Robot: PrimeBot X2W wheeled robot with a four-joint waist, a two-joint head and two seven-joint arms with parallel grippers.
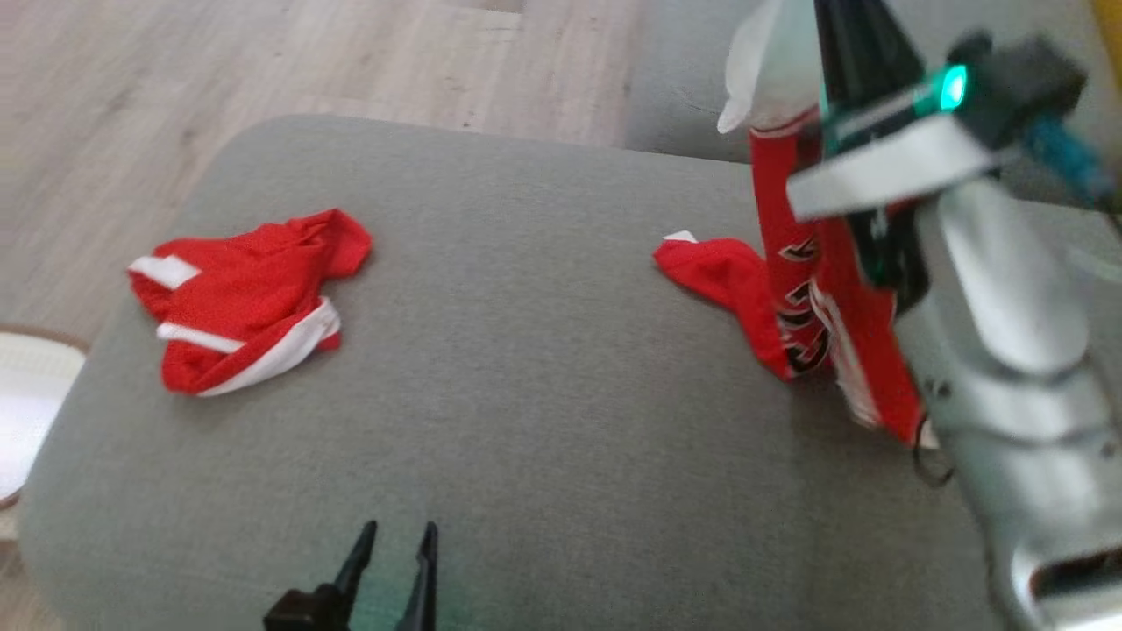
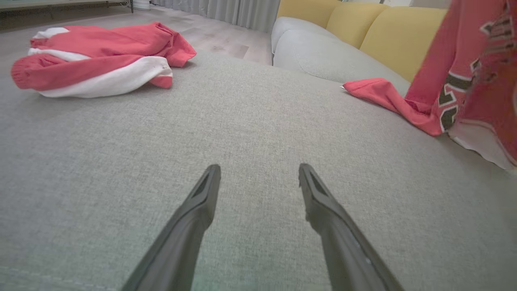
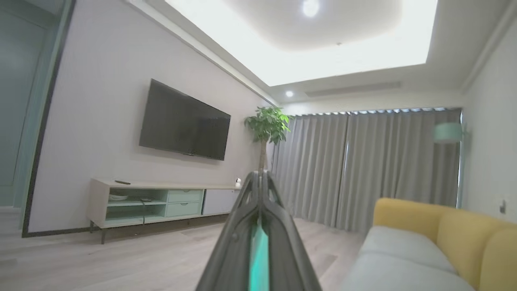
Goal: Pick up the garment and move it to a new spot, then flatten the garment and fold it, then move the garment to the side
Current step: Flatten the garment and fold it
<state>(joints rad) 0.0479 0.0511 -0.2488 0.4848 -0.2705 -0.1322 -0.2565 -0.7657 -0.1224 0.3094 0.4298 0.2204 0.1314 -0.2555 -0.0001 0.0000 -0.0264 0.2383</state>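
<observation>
While the right tool (image 3: 260,174) grips the red jersey (image 1: 776,184) above the cushion (image 1: 543,394), the left tool (image 2: 259,167) sits released well apart; its view shows yellow backrests (image 2: 387,36).

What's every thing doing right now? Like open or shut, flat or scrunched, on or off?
left pincer: open, empty, over the cushion.
right pincer: shut, raised, holding the lettered red garment.
lettered red garment: one end lifted in the right pincer, other end lying on the cushion.
red-and-white garment: scrunched, lying on the cushion.
TV: off.
curtains: drawn shut.
ceiling light: on.
</observation>
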